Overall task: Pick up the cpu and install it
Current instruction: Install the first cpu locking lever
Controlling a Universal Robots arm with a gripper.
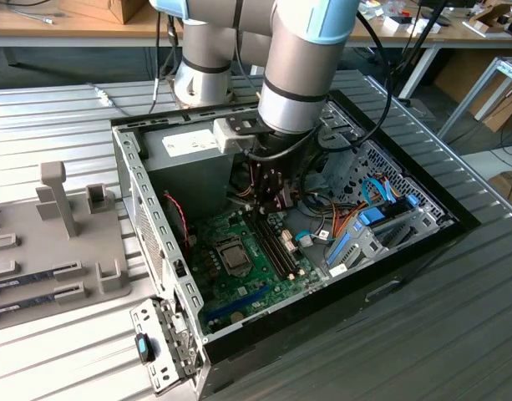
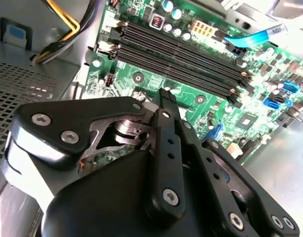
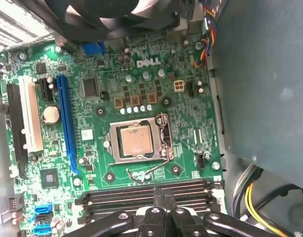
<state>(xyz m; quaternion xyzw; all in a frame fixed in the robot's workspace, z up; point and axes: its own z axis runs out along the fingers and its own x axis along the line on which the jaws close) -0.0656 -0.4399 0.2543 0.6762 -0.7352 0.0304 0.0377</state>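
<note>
Black gripper (image 3: 161, 210) linkage up close in both wrist views, fingers (image 2: 167, 106) pressed together on nothing, poised above the empty memory slots (image 3: 151, 195) of the green motherboard (image 1: 251, 267). Just beyond those slots, cpu (image 3: 135, 139) seated flat in its socket, metal frame (image 3: 163, 140) bordering its edges, clear of the gripper, with bare board around it. Hemmed in by the grey power supply box (image 1: 193, 154) and yellow cables (image 3: 250, 195) on one side, case wall (image 1: 151, 217) and blue slot (image 3: 64, 121) farther off.
</note>
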